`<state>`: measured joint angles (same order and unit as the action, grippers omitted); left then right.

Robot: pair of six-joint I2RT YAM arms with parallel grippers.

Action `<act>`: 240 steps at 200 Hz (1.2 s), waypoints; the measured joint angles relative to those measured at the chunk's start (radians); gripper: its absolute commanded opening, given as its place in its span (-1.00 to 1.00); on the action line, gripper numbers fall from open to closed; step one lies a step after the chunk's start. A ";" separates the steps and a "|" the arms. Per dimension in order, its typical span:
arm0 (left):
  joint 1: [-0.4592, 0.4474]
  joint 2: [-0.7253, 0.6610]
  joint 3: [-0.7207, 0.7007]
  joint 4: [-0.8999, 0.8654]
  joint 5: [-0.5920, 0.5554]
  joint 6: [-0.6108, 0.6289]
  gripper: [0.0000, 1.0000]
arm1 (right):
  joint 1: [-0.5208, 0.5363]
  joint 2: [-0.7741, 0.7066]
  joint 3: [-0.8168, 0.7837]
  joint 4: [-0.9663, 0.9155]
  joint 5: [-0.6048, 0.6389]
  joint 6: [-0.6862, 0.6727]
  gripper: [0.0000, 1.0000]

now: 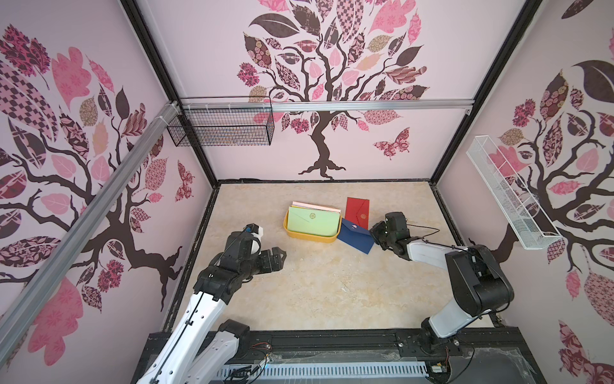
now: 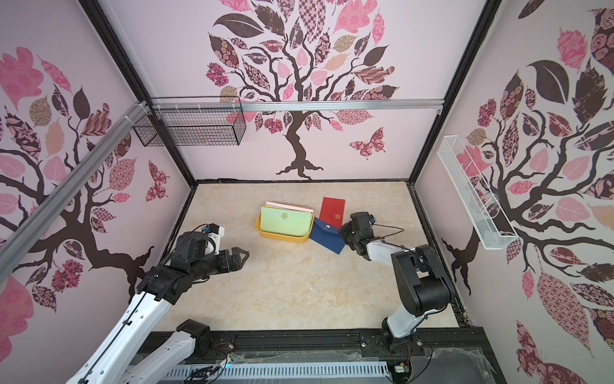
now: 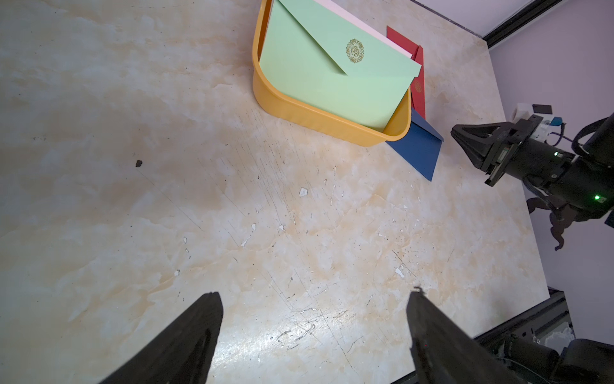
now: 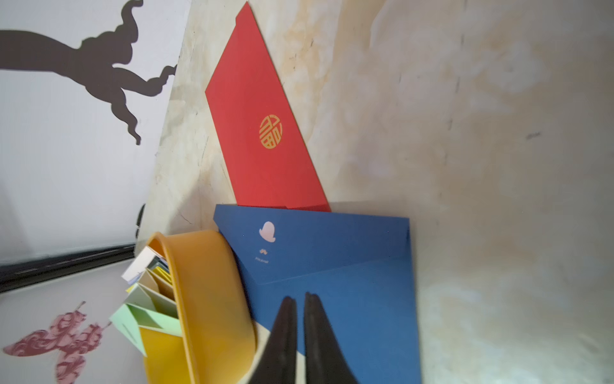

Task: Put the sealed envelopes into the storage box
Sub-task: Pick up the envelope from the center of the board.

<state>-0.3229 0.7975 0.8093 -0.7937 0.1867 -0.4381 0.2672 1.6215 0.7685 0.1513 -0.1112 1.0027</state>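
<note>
The yellow-orange storage box (image 1: pixel 310 236) (image 2: pixel 282 236) (image 3: pixel 299 113) (image 4: pixel 212 292) sits mid-table with several sealed envelopes standing in it, a light green one (image 1: pixel 314 221) (image 3: pixel 332 76) in front. A navy envelope (image 1: pixel 355 236) (image 2: pixel 327 237) (image 4: pixel 332 252) lies flat against the box's right end, overlapping a red envelope (image 1: pixel 357 209) (image 4: pixel 262 133) behind it. My right gripper (image 1: pixel 373 232) (image 4: pixel 300 297) hovers over the navy envelope's near right part, its fingers a narrow slit apart with nothing between them. My left gripper (image 1: pixel 280 254) (image 3: pixel 314 294) stands wide open over bare table, left of the box.
A black wire basket (image 1: pixel 226 123) hangs on the back-left rail. A white mesh tray (image 1: pixel 508 196) hangs on the right wall. Patterned walls close in three sides of the marble-look table (image 1: pixel 315 292).
</note>
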 measured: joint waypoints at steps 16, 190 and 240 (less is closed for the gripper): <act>-0.005 0.000 0.000 0.000 -0.001 0.000 0.84 | 0.003 0.001 -0.009 0.019 -0.030 0.024 -0.37; -0.018 0.005 0.000 0.000 -0.014 0.000 0.84 | 0.037 0.229 0.042 0.256 -0.101 0.263 -0.32; -0.018 0.006 0.000 0.000 -0.018 0.000 0.84 | 0.038 0.272 0.048 0.301 -0.096 0.310 -0.68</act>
<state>-0.3412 0.8032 0.8093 -0.7937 0.1692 -0.4381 0.3050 1.8935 0.8165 0.4526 -0.2073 1.3128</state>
